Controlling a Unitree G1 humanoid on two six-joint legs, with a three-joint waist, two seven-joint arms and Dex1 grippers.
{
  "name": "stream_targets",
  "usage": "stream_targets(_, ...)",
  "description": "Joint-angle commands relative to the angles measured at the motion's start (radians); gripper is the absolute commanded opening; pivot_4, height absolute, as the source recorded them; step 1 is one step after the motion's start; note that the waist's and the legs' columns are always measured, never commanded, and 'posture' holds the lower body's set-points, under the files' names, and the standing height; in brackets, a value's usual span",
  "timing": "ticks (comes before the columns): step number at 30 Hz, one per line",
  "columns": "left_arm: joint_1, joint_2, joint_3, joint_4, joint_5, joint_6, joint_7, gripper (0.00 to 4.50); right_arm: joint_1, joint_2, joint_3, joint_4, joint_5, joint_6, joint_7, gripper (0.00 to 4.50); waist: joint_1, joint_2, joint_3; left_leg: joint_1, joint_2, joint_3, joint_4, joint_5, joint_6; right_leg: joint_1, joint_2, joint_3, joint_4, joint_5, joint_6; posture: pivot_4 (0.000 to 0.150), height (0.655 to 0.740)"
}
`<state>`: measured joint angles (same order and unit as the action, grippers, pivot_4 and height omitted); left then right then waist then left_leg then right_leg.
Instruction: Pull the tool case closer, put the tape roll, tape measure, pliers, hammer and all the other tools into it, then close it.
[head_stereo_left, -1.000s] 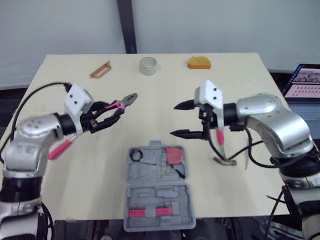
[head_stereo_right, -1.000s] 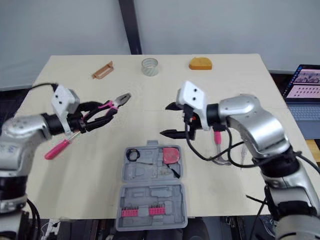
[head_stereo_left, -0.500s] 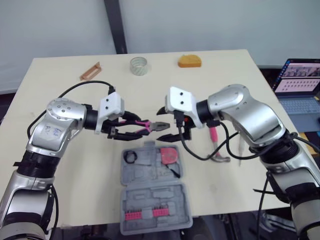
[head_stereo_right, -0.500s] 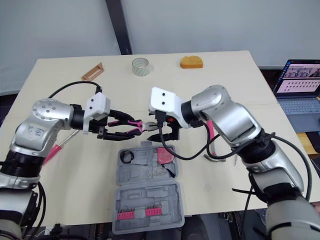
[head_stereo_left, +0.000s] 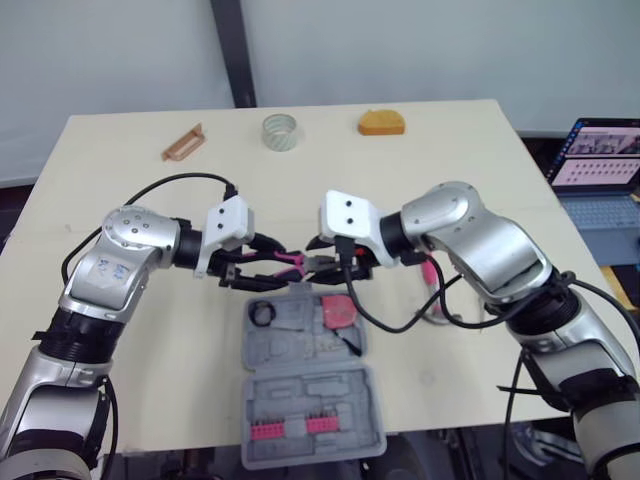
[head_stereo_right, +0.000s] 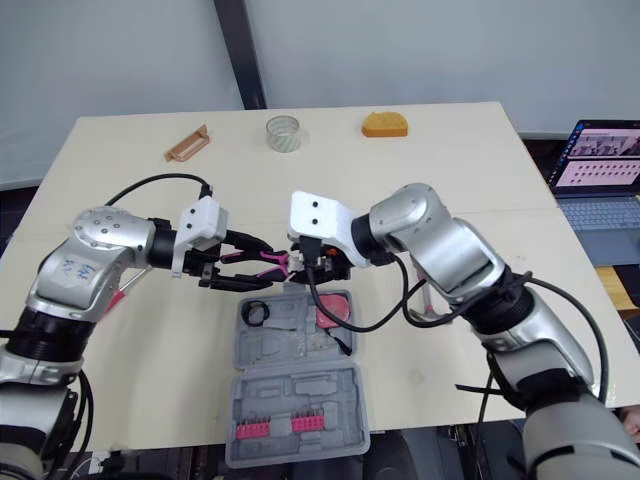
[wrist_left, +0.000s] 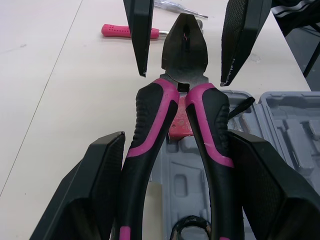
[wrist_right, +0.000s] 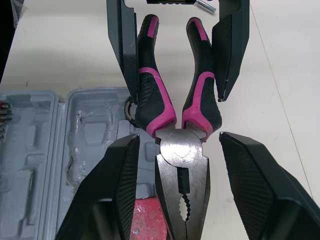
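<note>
Handover pose, by the look of it. Pliers (head_stereo_left: 292, 262) up in mid-air, just above far edge of open tool case (head_stereo_left: 300, 345), approx level w/ table (head_stereo_left: 120, 180). Clamped by both pink handles in L gripper (wrist_left: 176, 140), fingers pressed in on outer sides of the grips. Long axis across the body, L to R: handles twd L arm, steel head twd R arm, nose pointing straight into R gripper (wrist_right: 179, 137). R fingers (wrist_right: 115, 200) spread wide, one each side of the head, clear gap both sides, no contact. Same two R fingertips in L wrist view, flanking the nose from the opp. end.

Key relation for next move: head betw. R fingers, roughly centred, axis in line w/ R gripper's own reach. Prob. needs only a squeeze across head/pivot, no sideways shift, then L release. Both arms at the tool: held by L, free end nearest R. Risk, as a guess: smooth tapered steel, short grip zone, could slip or swing handles-down on L release.

Case lying flat, both halves open. Red tape measure (head_stereo_left: 343, 310) in far half, right under the pliers' head. Hammer (head_stereo_left: 429, 275) on table just R of case, partly behind R forearm. Clear glass (head_stereo_left: 280, 131) near far table edge, well apart from both grippers.
</note>
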<state>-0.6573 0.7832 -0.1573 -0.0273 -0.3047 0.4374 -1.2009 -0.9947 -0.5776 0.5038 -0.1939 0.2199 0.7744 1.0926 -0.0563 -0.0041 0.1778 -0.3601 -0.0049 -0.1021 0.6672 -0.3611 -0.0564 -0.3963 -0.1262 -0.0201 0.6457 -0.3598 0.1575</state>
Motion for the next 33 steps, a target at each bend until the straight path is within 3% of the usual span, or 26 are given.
stream_targets(1, 0.001, -0.001, 0.044, -0.043, -0.023, -0.002, 0.008, 2.74, -0.001, 0.0, 0.002, -0.012, -0.02, -0.03, 0.015, 2.61, 0.0, 0.0, 0.0, 0.0, 0.0, 0.0, 0.0, 0.0, 0.0, 0.0, 0.0, -0.001, 0.0, 0.0, 0.0, 0.15, 0.74)
stream_targets(15, 0.004, -0.011, 0.045, -0.044, -0.028, 0.002, 0.024, 2.74, 0.017, 0.001, 0.005, -0.004, -0.052, -0.037, 0.046, 2.61, 0.0, 0.0, 0.0, 0.0, -0.001, 0.0, 0.001, 0.0, 0.0, 0.0, -0.002, -0.003, 0.001, 0.0, 0.0, 0.15, 0.74)
stream_targets(18, 0.011, -0.012, 0.045, -0.05, -0.027, 0.004, 0.024, 2.74, 0.018, 0.003, 0.002, -0.004, -0.056, -0.037, 0.043, 1.76, -0.001, 0.0, 0.0, 0.0, -0.001, 0.0, 0.001, 0.0, 0.0, 0.0, -0.002, -0.003, 0.001, 0.0, 0.0, 0.15, 0.74)
stream_targets(20, 0.015, -0.012, 0.045, -0.053, -0.027, 0.005, 0.024, 2.74, 0.018, 0.006, 0.0, -0.002, -0.061, -0.038, 0.042, 0.95, -0.001, 0.0, 0.0, 0.0, -0.001, 0.0, 0.001, 0.0, 0.0, 0.0, -0.002, -0.003, 0.002, 0.0, 0.0, 0.15, 0.74)
stream_targets(30, 0.057, -0.005, 0.045, -0.082, -0.019, 0.002, 0.029, 2.74, 0.027, 0.008, -0.012, -0.009, -0.068, -0.046, 0.036, 0.97, -0.001, 0.0, 0.0, 0.0, -0.001, 0.0, 0.001, 0.0, 0.0, 0.0, -0.002, -0.003, 0.002, 0.0, 0.0, 0.15, 0.74)
stream_targets(33, 0.117, 0.023, 0.082, -0.124, -0.036, 0.006, 0.023, 4.12, 0.042, -0.001, -0.018, -0.033, -0.072, -0.047, 0.028, 0.97, -0.002, 0.0, 0.0, 0.0, -0.001, 0.0, 0.002, 0.0, 0.0, 0.0, -0.002, -0.004, 0.002, 0.0, 0.0, 0.15, 0.74)
